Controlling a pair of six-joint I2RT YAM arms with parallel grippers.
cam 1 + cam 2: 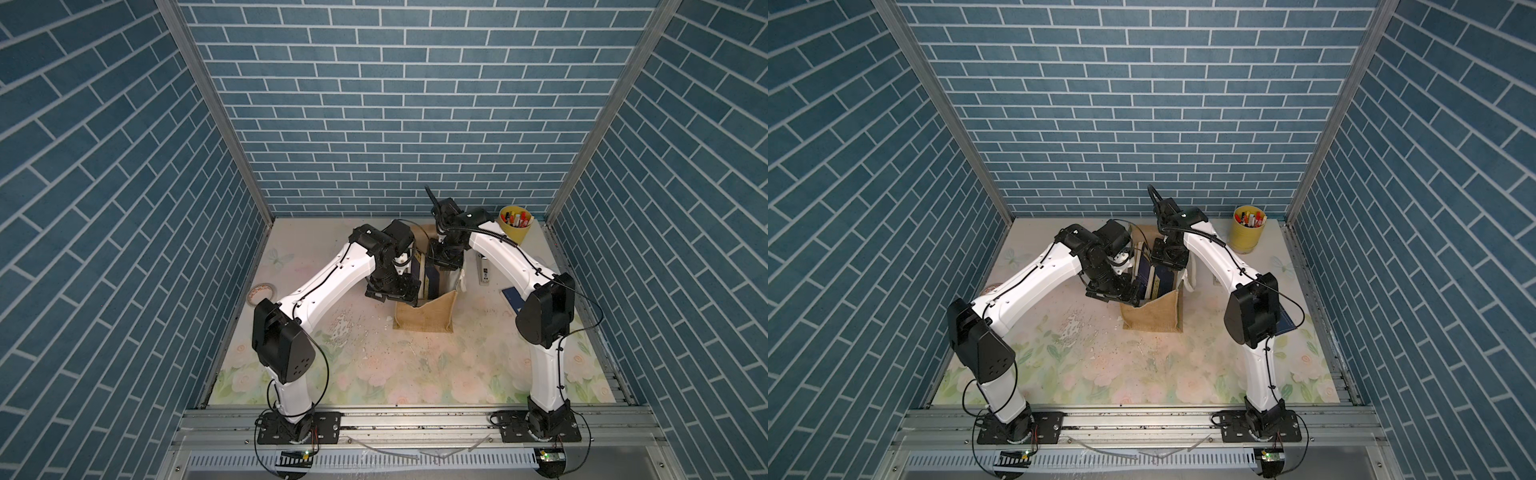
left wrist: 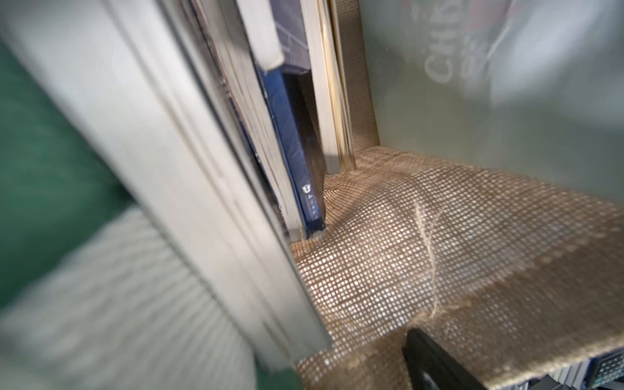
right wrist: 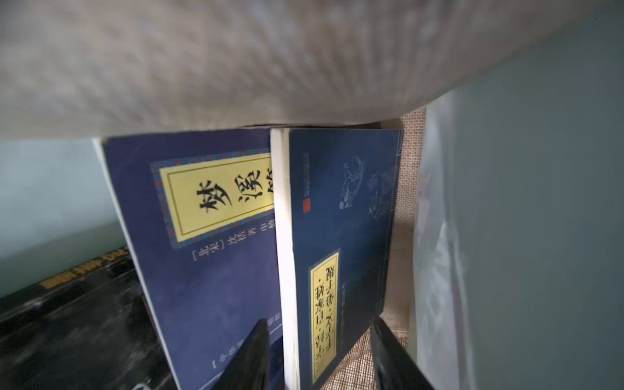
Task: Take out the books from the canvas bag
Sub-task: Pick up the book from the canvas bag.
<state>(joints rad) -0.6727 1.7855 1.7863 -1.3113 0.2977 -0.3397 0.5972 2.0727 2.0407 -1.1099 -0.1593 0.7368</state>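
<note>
The right claw point(image 3: 319, 354), low in the wrist frame, has its jaws around a dark blue book point(image 3: 341, 236) inside the bag point(image 1: 424, 318) at frame centre, while the left claw stands wide.

A yellow pen cup point(image 1: 515, 227) full of markers stands at the far right corner of the flowered desk point(image 1: 374, 365). A roll of tape point(image 1: 261, 293) lies near the left edge. A small grey and white object point(image 1: 483, 268), perhaps a stapler, lies near the cup
</note>
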